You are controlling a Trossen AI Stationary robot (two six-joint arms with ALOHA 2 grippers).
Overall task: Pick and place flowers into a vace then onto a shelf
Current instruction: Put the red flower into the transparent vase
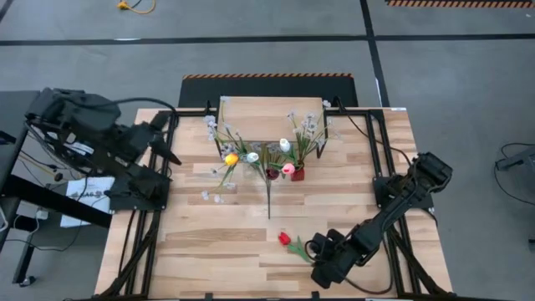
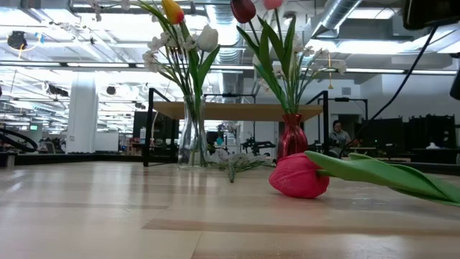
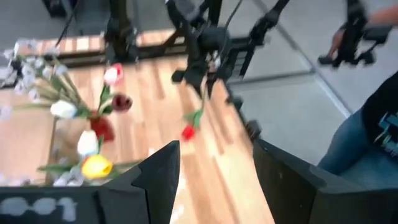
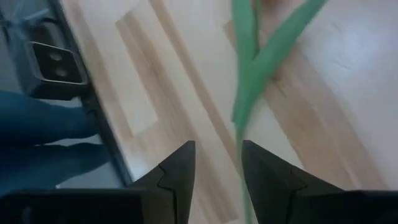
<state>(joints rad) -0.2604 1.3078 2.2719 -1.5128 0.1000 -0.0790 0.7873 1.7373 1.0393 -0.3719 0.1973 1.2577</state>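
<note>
High view, right gripper at table 5 o'clock, jaws astride red tulip stem, left gripper at 10 o'clock, jaws open

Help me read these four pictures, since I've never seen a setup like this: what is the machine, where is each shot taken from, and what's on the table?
It is a robot with two dark arms at a wooden table. One picture looks straight down, one looks level across the tabletop, and two come from cameras on the wrists.

The left gripper hangs open near the table's far left edge, holding nothing. The right gripper is low at the near edge, its fingers either side of the green stem of a red tulip lying on the wood; I cannot tell whether they grip it.

In front of the small shelf stand a clear glass vase and a red vase, both holding flowers. One stem lies loose between them.
</note>
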